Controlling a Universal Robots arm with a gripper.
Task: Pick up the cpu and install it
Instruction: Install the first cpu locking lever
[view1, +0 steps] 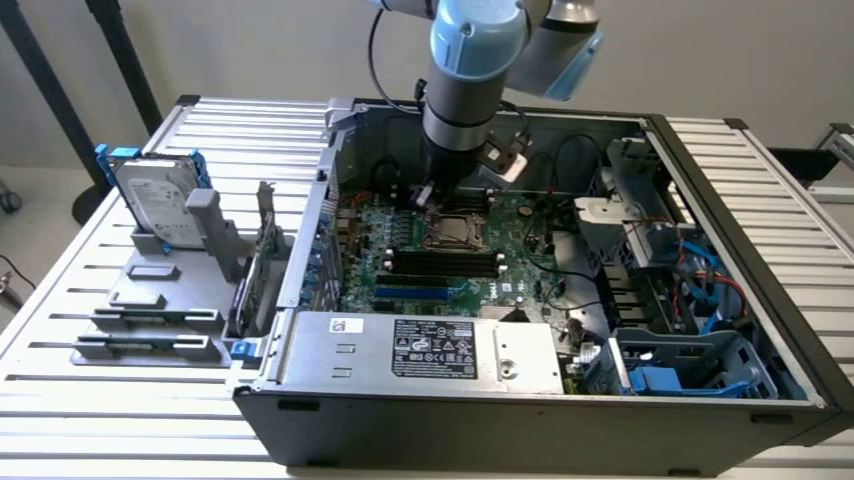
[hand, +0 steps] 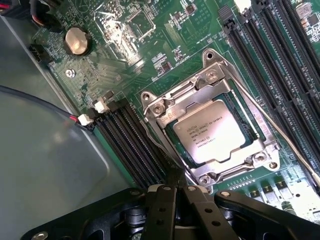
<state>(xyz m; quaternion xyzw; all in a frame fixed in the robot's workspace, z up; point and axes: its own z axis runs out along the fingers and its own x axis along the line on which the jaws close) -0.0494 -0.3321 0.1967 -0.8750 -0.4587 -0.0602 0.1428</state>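
Observation:
The cpu (hand: 212, 132), a small square chip with a dull silver printed top, lies flat in the metal-framed socket (hand: 156, 107) on the green motherboard. In the exterior view the cpu (view1: 454, 231) sits mid-board inside the open computer case. My gripper (hand: 175, 186) hangs just off one side of the socket, its black fingers (hand: 165, 205) pressed together with nothing between them. From the exterior view the gripper (view1: 427, 196) reaches down from the blue-grey arm, a little toward that view's left of the cpu and above the board.
Dark memory slots (hand: 132, 142) run right beside the socket, with more (hand: 280, 55) on its other side. A coin battery (hand: 76, 40) and cables (hand: 85, 119) sit nearby. A power supply (view1: 427, 345) fills the case front. A hard drive in a blue frame (view1: 154, 200) stands on a grey rack outside.

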